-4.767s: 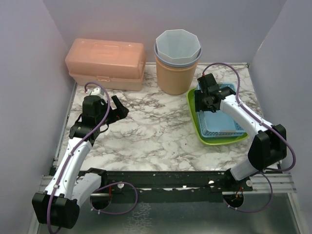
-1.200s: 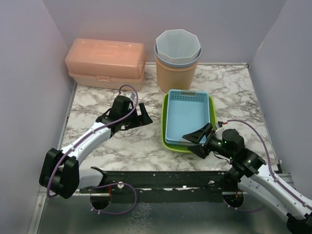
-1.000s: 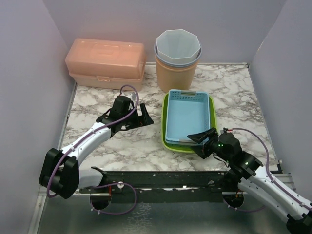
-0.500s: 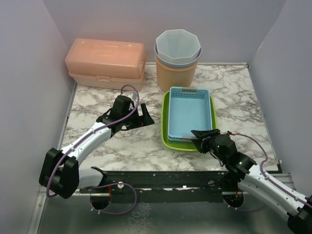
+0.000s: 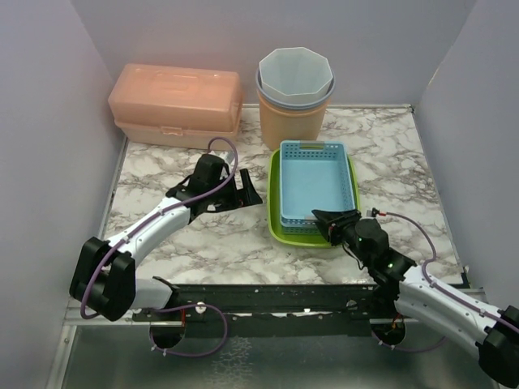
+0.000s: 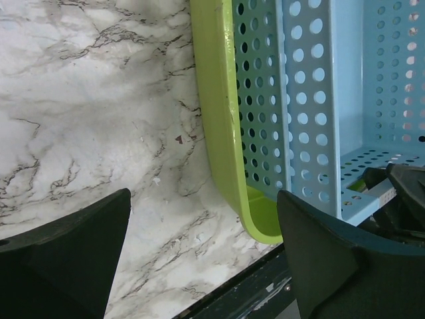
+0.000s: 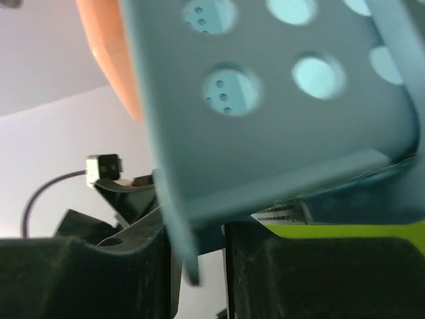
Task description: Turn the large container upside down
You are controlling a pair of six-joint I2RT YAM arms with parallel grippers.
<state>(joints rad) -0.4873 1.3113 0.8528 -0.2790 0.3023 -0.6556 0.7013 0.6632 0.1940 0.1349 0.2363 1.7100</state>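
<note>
1. A green tray (image 5: 273,207) (likely the large container) sits upright on the table (image 5: 219,237), right of centre, with a blue basket (image 5: 313,180) nested inside.
2. The right gripper (image 5: 324,222) straddles the basket's near rim with narrowed jaws, probably for lifting; whether they pinch it, I cannot tell.
3. The left gripper (image 5: 248,193) is wide open and empty just beside the tray's left wall, probably to steady it.
</note>
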